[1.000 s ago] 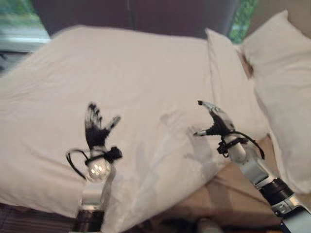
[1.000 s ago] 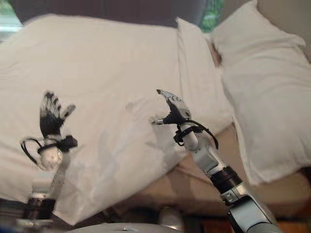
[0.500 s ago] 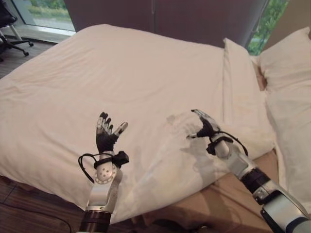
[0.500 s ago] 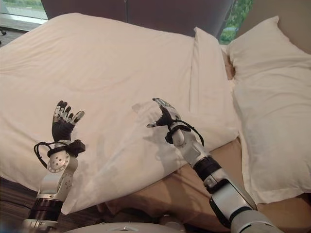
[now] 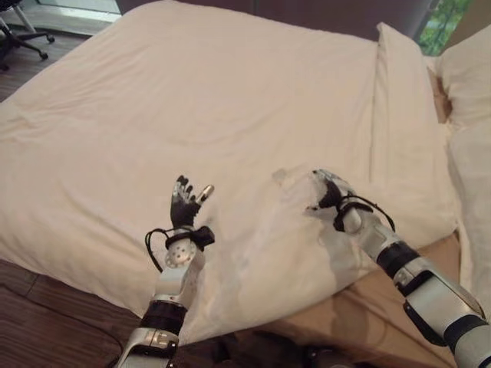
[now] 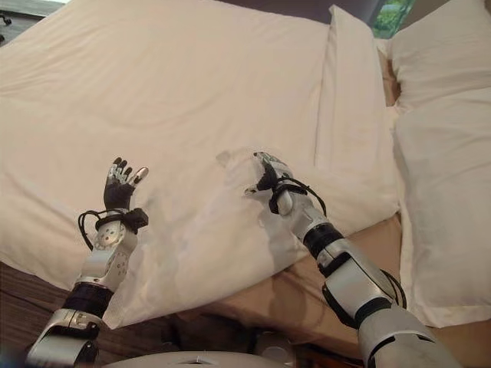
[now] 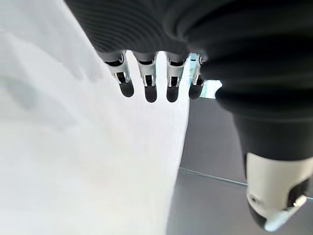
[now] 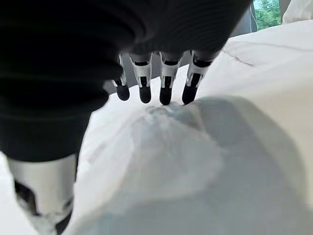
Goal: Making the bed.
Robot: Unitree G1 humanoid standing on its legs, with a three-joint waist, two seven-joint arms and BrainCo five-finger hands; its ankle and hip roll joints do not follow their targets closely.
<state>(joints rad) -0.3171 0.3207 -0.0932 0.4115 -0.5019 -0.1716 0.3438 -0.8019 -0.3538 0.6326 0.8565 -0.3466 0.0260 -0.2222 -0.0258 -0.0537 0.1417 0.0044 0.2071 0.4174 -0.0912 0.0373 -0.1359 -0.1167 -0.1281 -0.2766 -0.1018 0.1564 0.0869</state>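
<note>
A white duvet (image 5: 192, 100) covers most of the bed, rumpled along its near edge. My left hand (image 5: 184, 208) is held upright just above the duvet's front part, fingers (image 7: 146, 78) straight and holding nothing. My right hand (image 6: 270, 178) is held just above the duvet near its right corner. In the right wrist view its fingers (image 8: 166, 83) stretch out with their tips above the cloth (image 8: 195, 147), the thumb apart below.
Two white pillows (image 6: 437, 54) (image 6: 445, 192) lie at the right by the headboard. A strip of tan sheet (image 6: 383, 238) shows beyond the duvet's right edge. Dark wood floor (image 5: 46, 307) runs along the near side, and an office chair (image 5: 15, 23) stands far left.
The camera has come closer and tipped down. My right hand has come down toward the duvet. My left hand stays upright and open.
</note>
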